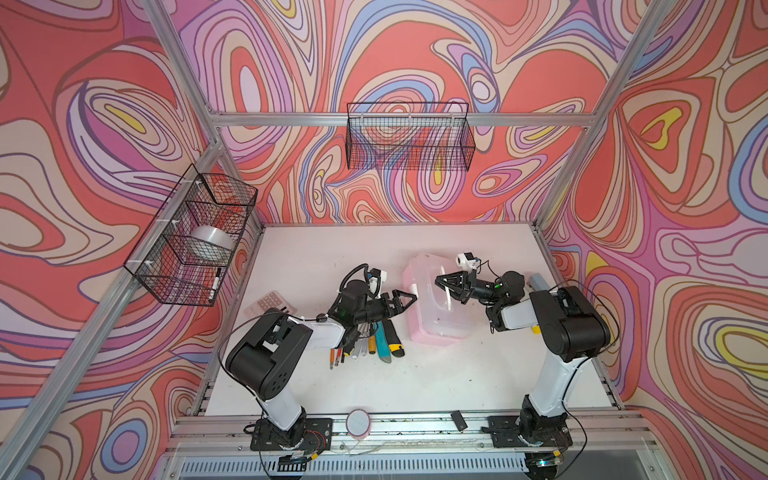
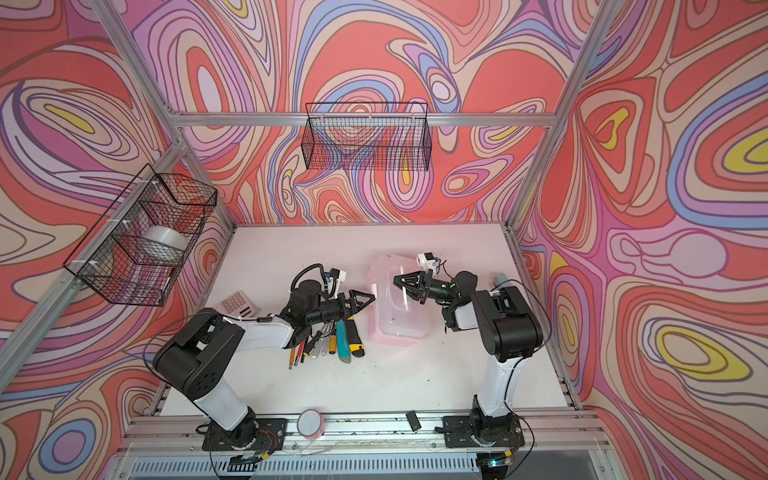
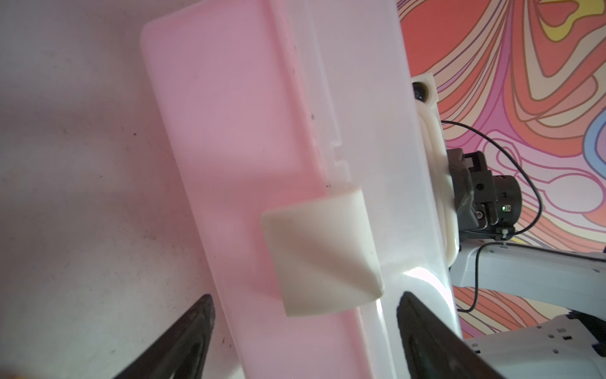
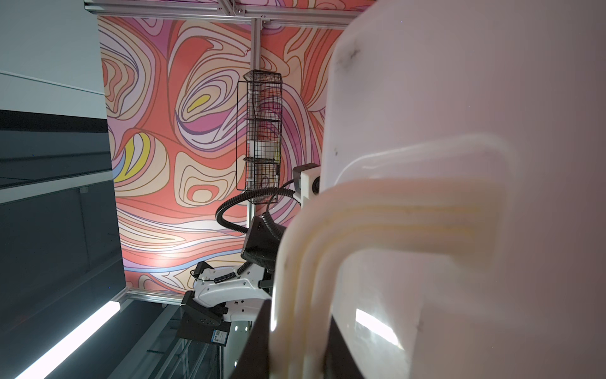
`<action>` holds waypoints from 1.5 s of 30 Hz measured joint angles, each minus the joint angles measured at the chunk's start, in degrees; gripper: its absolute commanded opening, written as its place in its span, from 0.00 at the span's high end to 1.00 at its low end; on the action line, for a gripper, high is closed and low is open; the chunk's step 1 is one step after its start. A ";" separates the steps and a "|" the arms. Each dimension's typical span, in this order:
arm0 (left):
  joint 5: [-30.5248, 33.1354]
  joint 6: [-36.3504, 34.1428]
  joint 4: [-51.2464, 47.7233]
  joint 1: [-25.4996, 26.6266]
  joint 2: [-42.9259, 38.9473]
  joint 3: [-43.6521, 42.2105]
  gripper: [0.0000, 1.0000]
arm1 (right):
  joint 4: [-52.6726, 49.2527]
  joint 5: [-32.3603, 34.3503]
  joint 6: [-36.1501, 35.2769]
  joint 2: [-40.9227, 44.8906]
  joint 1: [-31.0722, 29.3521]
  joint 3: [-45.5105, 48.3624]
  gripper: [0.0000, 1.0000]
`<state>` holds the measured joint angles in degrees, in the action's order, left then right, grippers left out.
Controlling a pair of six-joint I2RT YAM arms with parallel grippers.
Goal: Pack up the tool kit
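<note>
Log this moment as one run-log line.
right gripper: shut on handle | left gripper: open, around latch | tools: loose on table beside case

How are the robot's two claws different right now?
The left claw is open and holds nothing, while the right claw is shut on the white handle. The left claw points at the side of the pink case that has the white latch, while the right claw comes at the case from the opposite side. Both claws are black and work at the same case.

Tools [image 1: 380, 343] on table [image 1: 415, 386] left of case [image 1: 434, 334], calculator [image 1: 272, 303] farther left
</note>
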<state>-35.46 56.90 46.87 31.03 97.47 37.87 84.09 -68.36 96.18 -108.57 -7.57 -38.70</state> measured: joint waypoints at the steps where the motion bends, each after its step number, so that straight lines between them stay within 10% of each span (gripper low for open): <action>1: -0.31 0.42 0.87 0.00 0.59 0.37 0.13 | 0.07 0.00 0.07 -0.02 0.00 -0.02 1.00; 29: -8.44 19.12 24.17 -2.54 7.02 1.33 0.16 | -5.60 0.39 -4.85 0.04 0.39 -1.03 1.00; 45: -9.77 20.90 24.48 -4.94 3.45 -0.44 0.15 | -43.01 1.53 -28.68 10.58 -0.15 -5.31 1.00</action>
<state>-45.23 77.80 71.35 26.09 100.92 37.43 41.08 -66.83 67.51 -98.00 -7.73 -44.01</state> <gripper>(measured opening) 0.844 0.193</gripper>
